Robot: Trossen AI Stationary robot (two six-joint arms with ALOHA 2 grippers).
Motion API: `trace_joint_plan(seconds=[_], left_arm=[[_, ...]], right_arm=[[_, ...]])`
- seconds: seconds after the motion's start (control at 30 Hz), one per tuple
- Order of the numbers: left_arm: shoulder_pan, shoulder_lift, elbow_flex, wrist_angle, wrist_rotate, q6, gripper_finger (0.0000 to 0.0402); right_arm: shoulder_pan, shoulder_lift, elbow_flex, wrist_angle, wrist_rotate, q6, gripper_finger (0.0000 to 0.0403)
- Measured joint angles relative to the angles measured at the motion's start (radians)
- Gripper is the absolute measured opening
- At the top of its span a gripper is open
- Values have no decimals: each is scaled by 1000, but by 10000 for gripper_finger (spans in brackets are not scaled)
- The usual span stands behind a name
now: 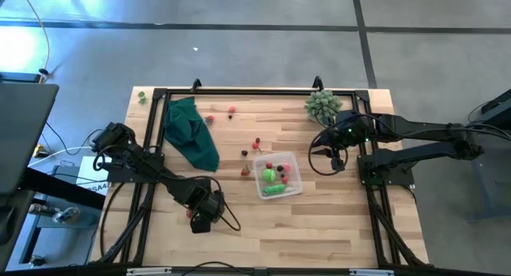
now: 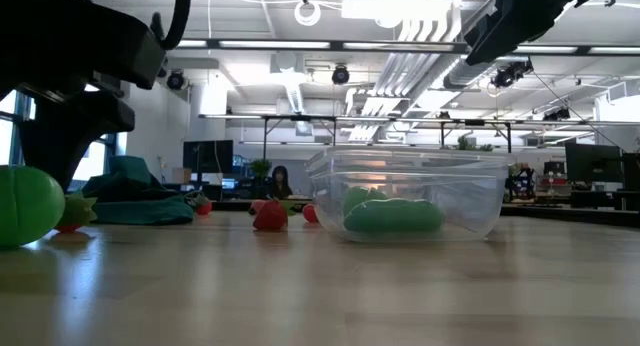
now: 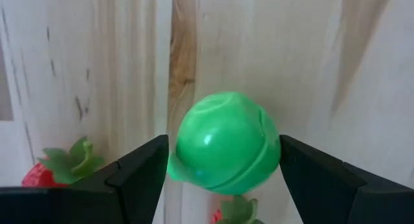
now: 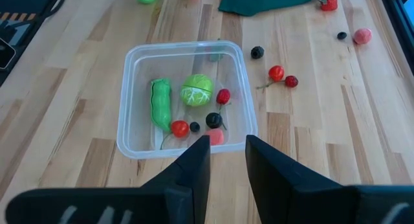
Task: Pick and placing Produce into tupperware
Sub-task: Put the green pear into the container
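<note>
A clear tupperware point(image 1: 297, 188) point(image 4: 129, 101) stands mid-table and holds a green pod point(image 4: 160, 104), a round green piece point(image 4: 196, 89) and small red and dark berries. More berries point(image 1: 255, 146) point(image 4: 283, 76) lie loose on the wood, on its far and left sides. My left gripper point(image 1: 200, 222) point(image 3: 223, 166) is low at the near left, part open around a round green ball point(image 3: 223, 143) point(image 2: 25, 206), with strawberries point(image 3: 61, 166) beside it. My right gripper point(image 1: 335, 160) point(image 4: 228, 159) hangs above the table just right of the tupperware, slightly open and holding nothing. My left gripper has the round green ball between its two fingers point(image 3: 139, 175), one on each side point(image 3: 275, 146) of its widest part. The fingers come from above, pointing down. In the low view the ball is at table height; whether it is lifted clear I cannot tell.
A dark green cloth point(image 1: 190, 132) lies bunched at the far left of the table. A pale green spiky plant point(image 1: 322, 104) stands at the far right corner. A black frame point(image 1: 239, 92) edges the table. Bare wood stretches along the near side point(image 1: 319, 236).
</note>
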Motion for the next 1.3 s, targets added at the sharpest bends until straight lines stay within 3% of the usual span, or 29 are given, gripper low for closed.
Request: trace_joint_plan(seconds=[0.23, 0.5, 1.3], left_arm=[[0, -1, 0, -13, -9, 31, 278], [0, -1, 0, -12, -39, 169, 278], [0, -1, 0, 11, -56, 719, 278]], right_arm=[[0, 0, 0, 0, 0, 0, 89], [0, 0, 0, 0, 0, 0, 89], [0, 0, 0, 0, 0, 0, 89]])
